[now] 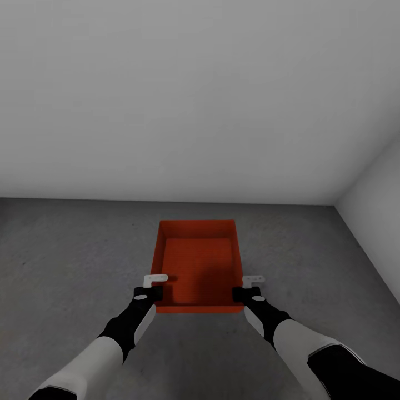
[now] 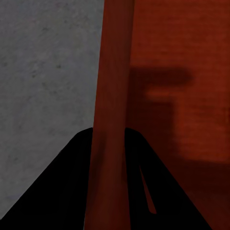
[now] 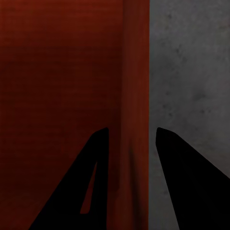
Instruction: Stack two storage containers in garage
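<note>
Gripping one bin by its side walls, both tools, left and right, next lower it onto the floor.

Both arms reach forward and down, wrists level. The left gripper and right gripper each have fingers straddling a thin wall.

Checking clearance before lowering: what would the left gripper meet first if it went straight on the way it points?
The left gripper straddles the bin's side wall; straight on, probably the grey floor.
</note>
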